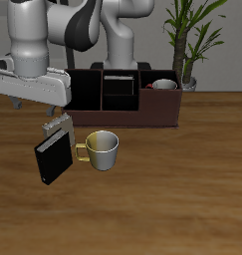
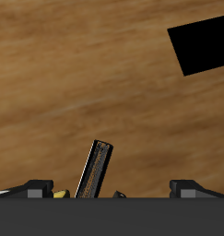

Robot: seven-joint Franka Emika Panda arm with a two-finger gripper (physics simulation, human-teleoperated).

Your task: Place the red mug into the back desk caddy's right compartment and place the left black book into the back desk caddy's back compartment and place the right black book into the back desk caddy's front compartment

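Observation:
A thin black book [image 1: 54, 159] with pale page edges stands on the table beside a pale mug. My gripper [image 1: 58, 125] hangs right over the book's top edge. In the wrist view the book [image 2: 95, 171] shows edge-on between the spread fingers [image 2: 34, 188] of the gripper [image 2: 113, 190], which is open and not closed on it. The back desk caddy [image 1: 157, 112] stands farther back. A white mug with a red handle [image 1: 164, 86] sits in its right compartment. A second black book [image 1: 118, 88] stands in a black-walled section; I cannot tell which one.
The pale mug [image 1: 102, 149] with a yellow handle stands close beside the book. A potted plant [image 1: 187, 45] stands behind the caddy. A flat black patch [image 2: 201, 46] shows in the wrist view; what it is I cannot tell.

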